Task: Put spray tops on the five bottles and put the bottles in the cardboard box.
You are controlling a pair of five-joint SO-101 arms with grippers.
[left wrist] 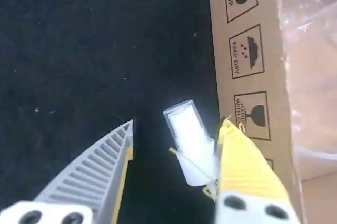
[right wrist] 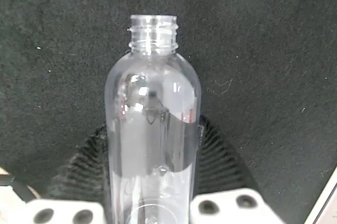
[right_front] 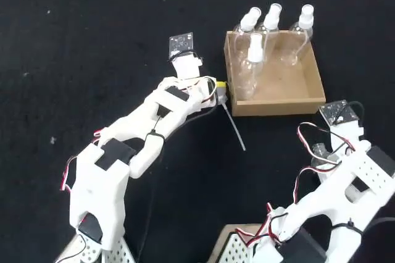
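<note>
The outer wall of the cardboard box [left wrist: 247, 50] carries a column of black handling symbols [left wrist: 243, 53], each in a frame with a small caption under it. No label or writing is visible on the bottles or the spray tops.

The left gripper [left wrist: 178, 125] sits low over the black counter [right_front: 92, 41] beside that printed wall, at the box's near corner. Its jaws stand apart. A white spray top [left wrist: 189, 148] lies between them, close against the yellow jaw and well clear of the grey one (whether it actually touches the yellow jaw is hard to tell). From above, its thin dip tube [right_front: 235, 129] runs along the counter away from the box.

The right gripper [right wrist: 152, 129] is clamped on the uncapped bottle [right wrist: 152, 77], a clear one with its threaded neck open. The black ribbed jaws press on either side of its body. This arm holds the bottle at the near right of the counter, apart from the box.

Inside the box, four capped bottles [right_front: 255, 59] already stand with white spray tops on: three along the far wall and one nearer the left wall.
</note>
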